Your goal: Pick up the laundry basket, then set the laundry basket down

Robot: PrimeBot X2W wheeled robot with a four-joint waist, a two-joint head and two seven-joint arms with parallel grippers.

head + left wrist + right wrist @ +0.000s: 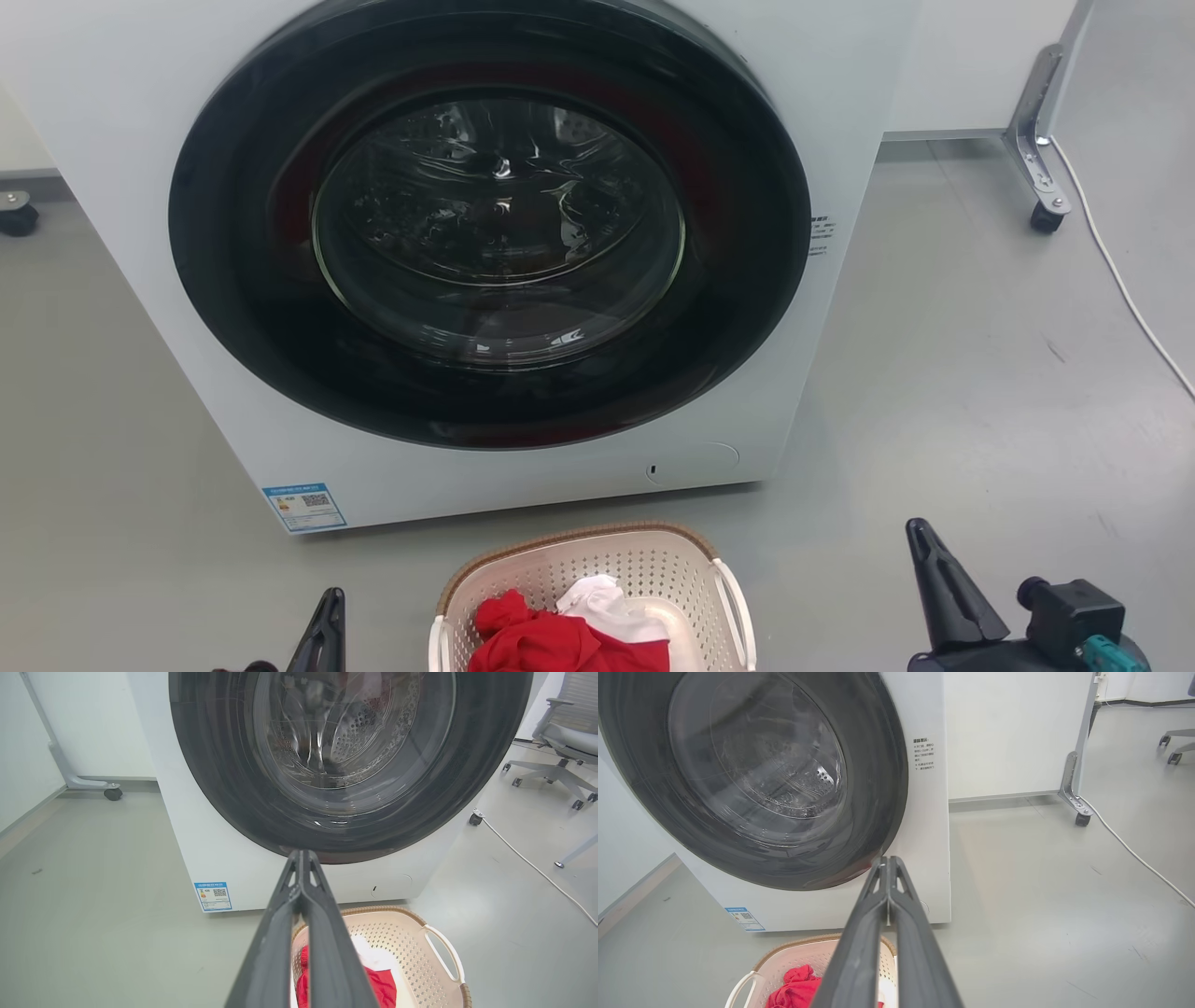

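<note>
Both pairs of jaws are being held pressed shut, with nothing gripped. The laundry basket (pixel 644 560) is sitting between and below them, touched by neither, with clothes (pixel 541 639) inside. For a level lift, the jaws are probably best opened and lowered onto the white side handles (pixel 733 597) together. The left gripper (pixel 301 858) and right gripper (pixel 887 861) are being held raised, fingers pointed at the washing machine (pixel 495 224).

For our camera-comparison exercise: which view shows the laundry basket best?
Head view: the laundry basket shows both handles, unobstructed. In their own wrist views, the left gripper and right gripper each hide part, leaving one handle visible.
</note>
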